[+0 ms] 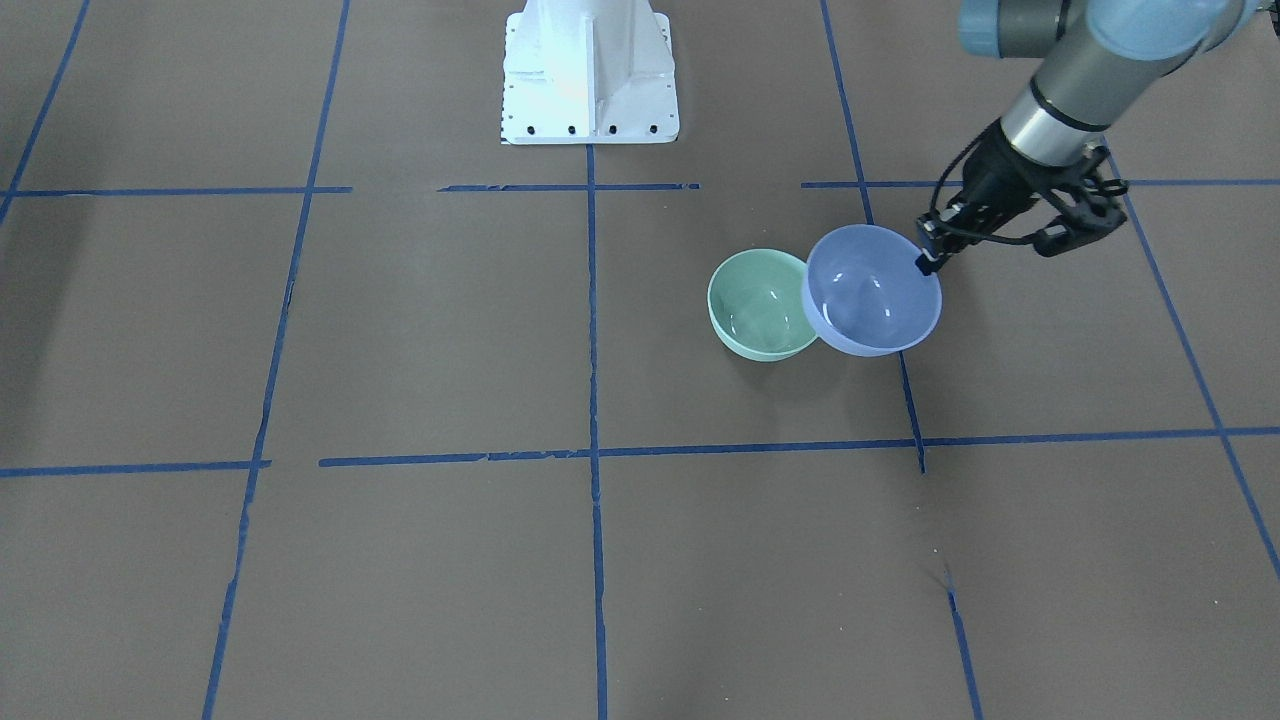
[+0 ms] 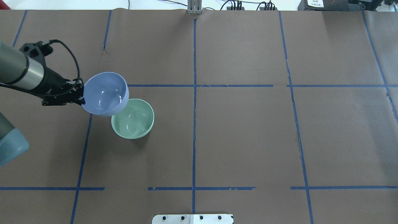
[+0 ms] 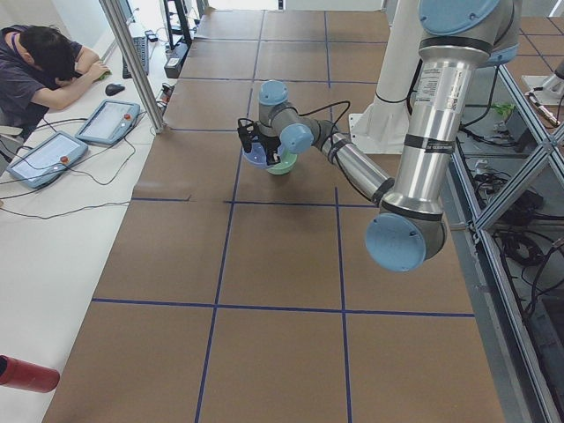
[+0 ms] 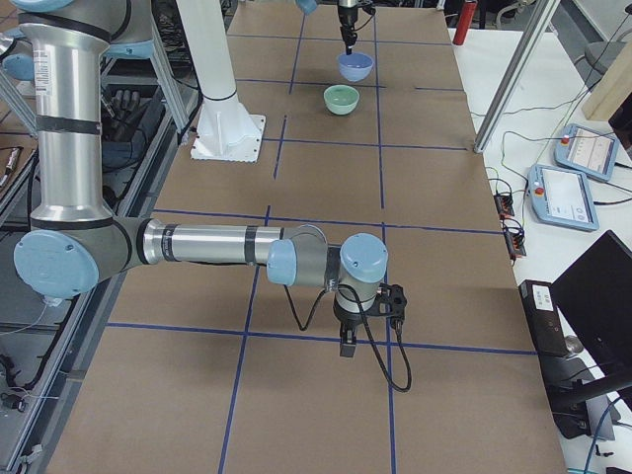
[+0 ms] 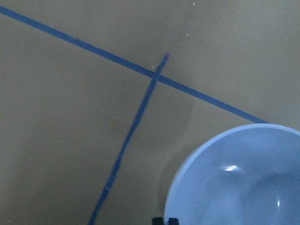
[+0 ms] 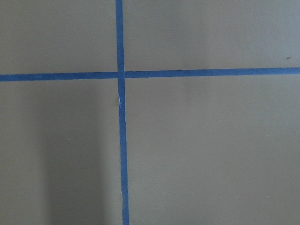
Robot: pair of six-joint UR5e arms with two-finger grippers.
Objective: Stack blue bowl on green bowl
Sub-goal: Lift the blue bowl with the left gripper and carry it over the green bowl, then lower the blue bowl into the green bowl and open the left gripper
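Note:
My left gripper (image 1: 927,262) is shut on the rim of the blue bowl (image 1: 872,290) and holds it above the table, tilted a little. In the front view the blue bowl (image 2: 105,93) overlaps the right edge of the green bowl (image 2: 133,119), which stands upright on the brown table; whether the two touch I cannot tell. The green bowl (image 1: 760,305) is empty. The left wrist view shows the blue bowl's rim and inside (image 5: 243,183). My right gripper (image 4: 348,344) hangs low over the table far from both bowls, seen only in the exterior right view; open or shut I cannot tell.
The white robot base (image 1: 590,75) stands at the table's robot-side edge. Blue tape lines (image 2: 194,93) divide the brown table into squares. Tablets (image 3: 110,121) and a person sit on a side bench beyond the table's operator edge.

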